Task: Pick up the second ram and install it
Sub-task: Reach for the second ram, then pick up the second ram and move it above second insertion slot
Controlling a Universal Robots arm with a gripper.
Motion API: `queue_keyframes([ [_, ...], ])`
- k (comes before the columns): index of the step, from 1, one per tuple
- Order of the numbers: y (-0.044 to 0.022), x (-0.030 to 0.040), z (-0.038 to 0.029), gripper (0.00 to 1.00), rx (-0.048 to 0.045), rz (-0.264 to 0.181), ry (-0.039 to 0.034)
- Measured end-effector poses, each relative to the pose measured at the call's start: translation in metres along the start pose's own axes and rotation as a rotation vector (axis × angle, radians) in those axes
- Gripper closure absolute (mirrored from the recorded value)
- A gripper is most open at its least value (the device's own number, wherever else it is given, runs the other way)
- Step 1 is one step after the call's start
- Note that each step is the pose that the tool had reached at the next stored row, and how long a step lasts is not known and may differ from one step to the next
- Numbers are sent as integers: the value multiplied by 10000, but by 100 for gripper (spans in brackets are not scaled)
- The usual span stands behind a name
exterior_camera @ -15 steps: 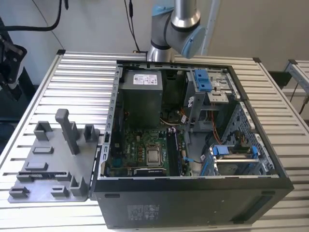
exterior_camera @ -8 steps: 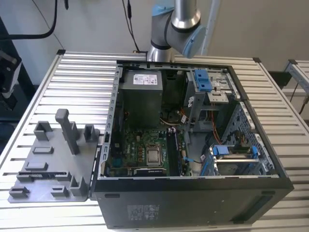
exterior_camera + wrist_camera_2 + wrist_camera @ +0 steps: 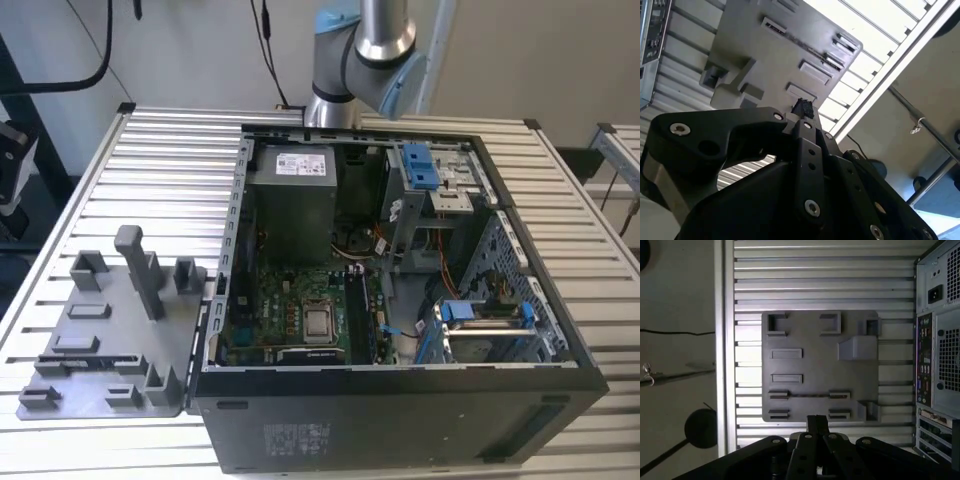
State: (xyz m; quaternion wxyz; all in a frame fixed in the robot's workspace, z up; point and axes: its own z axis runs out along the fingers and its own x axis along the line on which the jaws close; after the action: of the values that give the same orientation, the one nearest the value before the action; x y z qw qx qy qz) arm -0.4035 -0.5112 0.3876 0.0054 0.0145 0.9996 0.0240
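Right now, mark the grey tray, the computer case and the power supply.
grey tray (image 3: 810, 365): first wrist view, bare flat middle.
computer case (image 3: 400, 425): exterior view, dark outer wall.
power supply (image 3: 290, 212): exterior view, grey side face.

Arm (image 3: 368, 55) runs off the exterior view's top; gripper (image 3: 817, 420) seemingly hides the tray (image 3: 815, 367) edge.

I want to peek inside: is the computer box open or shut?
Open: the computer case has no cover on top, and its motherboard shows.

Bright even light, glare esp. on table (image 3: 880, 30), claw (image 3: 802, 112) dark
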Motion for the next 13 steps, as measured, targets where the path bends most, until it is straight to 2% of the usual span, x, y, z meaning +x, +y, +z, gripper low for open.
queue_keyframes([
  [13,-2,-1,1,89,-1,-59,5],
])
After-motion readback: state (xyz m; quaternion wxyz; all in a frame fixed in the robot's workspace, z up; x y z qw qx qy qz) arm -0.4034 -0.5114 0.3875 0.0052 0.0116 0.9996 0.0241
